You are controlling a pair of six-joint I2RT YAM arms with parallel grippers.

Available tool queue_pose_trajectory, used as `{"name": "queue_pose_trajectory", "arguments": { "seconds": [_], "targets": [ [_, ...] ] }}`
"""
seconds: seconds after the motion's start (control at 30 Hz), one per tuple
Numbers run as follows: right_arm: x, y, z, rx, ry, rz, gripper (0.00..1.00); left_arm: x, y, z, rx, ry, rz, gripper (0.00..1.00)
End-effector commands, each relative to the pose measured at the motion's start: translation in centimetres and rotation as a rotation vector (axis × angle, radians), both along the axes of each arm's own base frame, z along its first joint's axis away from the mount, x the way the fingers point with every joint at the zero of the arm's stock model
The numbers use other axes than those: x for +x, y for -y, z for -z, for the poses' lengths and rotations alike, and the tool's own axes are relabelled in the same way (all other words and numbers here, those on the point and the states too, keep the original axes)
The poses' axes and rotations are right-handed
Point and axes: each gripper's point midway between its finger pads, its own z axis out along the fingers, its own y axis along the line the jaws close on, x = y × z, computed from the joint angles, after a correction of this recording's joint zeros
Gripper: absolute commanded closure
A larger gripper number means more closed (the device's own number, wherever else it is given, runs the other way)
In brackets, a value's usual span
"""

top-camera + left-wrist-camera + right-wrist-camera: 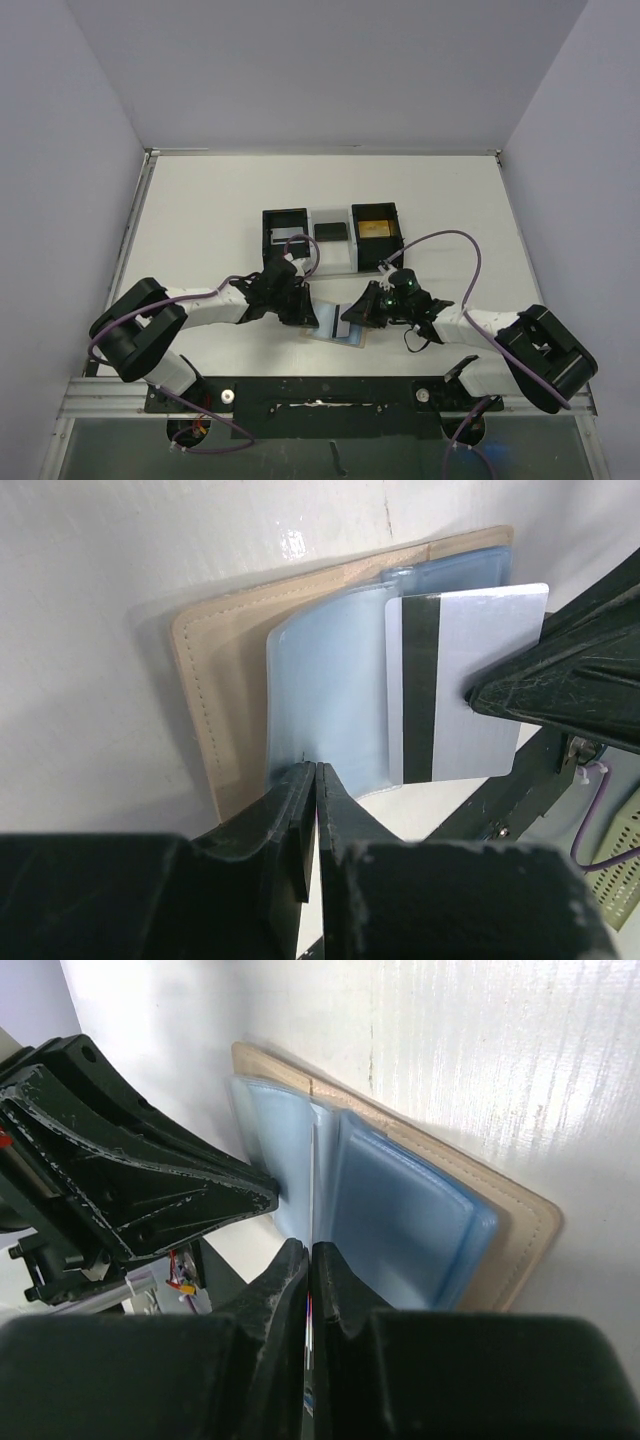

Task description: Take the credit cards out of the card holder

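Top external view.

Item: card holder. Tan, stitched along the border, lying open and flat on the white surface. It is close to the near edge, about mid-width, between the two arms. Blue-grey panels are fanned up from its inner face.

Item: credit card. White with a black stripe down one side. In the left wrist view its striped end overlaps the raised panel and the rest sticks out to the right. Whether that end is inside a pocket cannot be told.

Item: left end effector. Clenched, with its fingertips pinching the edge of one blue-grey panel on the holder's left side.

Item: right end effector. Clenched on the credit card. The right wrist view shows the card edge-on between the fingers. The left wrist view shows a dark fingertip at the card's right edge.

Item: black tray. Three compartments, at the far middle of the surface, well apart from the holder. Its right compartment holds something yellowish, and the arms are not touching it.
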Motion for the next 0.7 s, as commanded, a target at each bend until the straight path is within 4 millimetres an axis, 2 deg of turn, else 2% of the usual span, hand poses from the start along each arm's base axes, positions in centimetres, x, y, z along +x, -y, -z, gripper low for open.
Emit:
{"name": "queue_pose_trajectory", "arguments": {
  "seconds": [0.0,0.17,0.3,0.5,0.63,0.67],
  "targets": [
    [0.49,-0.59,-1.0,0.023,0.026,-0.034,1.0,0.46,-0.28,-0.03,0.016,0.022,-0.003,0.92],
    [0.54,-0.88,-0.54,0.051,-0.009,-0.01,0.83,0.47,0.17,-0.11,0.007,0.013,0.014,0.92],
    [0.75,-0.88,-0.4,0.056,-0.011,0.008,0.77,0.34,0.06,0.19,0.019,0.002,0.018,0.91],
    [0.7,-1.36,-0.88,0.082,0.006,-0.02,0.87,0.11,-0.08,0.42,0.018,-0.008,0.013,0.91],
    [0.59,-1.19,-0.74,0.061,0.002,-0.029,1.0,0.22,-0.01,0.26,0.017,-0.004,0.012,0.92],
    [0.69,-0.86,-0.71,0.041,0.004,-0.021,1.0,0.44,-0.15,0.15,0.026,0.007,0.004,0.92]
  ]
}}
